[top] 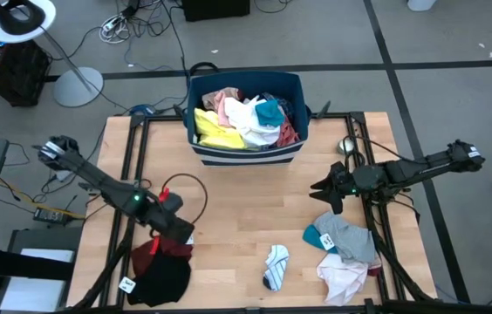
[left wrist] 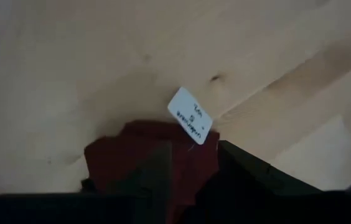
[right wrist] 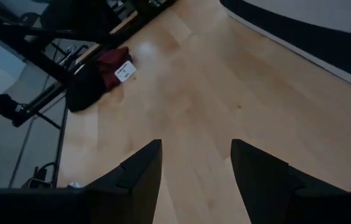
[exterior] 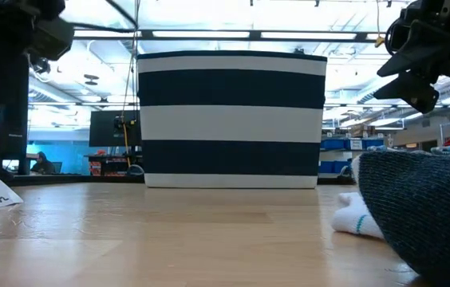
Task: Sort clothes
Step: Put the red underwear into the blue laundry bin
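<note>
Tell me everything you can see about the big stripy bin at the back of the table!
The bin is a box-shaped tub with wide navy blue and white bands running around its walls. It stands upright at the back middle of the wooden table, open at the top. It is stuffed with clothes: yellow, white, pink, teal and reddish pieces bulge up to the rim. From the low view its front wall looks flat and smooth. Neither gripper touches it; both arms are nearer the front, off to either side.

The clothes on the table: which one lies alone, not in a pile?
The white sock, at the table's front middle; the maroon and black clothes are piled left, the grey, teal and pink ones right.
</note>
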`<state>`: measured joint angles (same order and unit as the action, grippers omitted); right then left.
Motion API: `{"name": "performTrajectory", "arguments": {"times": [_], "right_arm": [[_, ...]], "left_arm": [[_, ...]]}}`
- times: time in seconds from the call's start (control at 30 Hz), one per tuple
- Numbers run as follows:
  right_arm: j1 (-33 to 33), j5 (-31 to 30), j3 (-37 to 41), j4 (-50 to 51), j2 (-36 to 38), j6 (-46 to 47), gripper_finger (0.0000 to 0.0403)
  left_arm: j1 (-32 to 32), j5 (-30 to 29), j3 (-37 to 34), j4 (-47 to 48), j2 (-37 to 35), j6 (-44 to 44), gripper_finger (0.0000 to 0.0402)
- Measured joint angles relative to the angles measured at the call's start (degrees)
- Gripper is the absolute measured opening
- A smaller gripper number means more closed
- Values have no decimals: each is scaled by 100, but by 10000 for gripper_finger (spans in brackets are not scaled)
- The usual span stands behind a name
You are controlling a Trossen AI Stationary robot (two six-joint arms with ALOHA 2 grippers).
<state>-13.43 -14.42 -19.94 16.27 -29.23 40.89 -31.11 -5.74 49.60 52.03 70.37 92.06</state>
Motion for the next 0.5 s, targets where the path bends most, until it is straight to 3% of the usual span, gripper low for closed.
{"name": "performTrajectory", "arguments": {"times": [0.5], "right_arm": [[-50, -17, 0, 7, 0, -60, 192]], "left_arm": [[-329, 94, 0, -87, 1102, 326, 136]]}}
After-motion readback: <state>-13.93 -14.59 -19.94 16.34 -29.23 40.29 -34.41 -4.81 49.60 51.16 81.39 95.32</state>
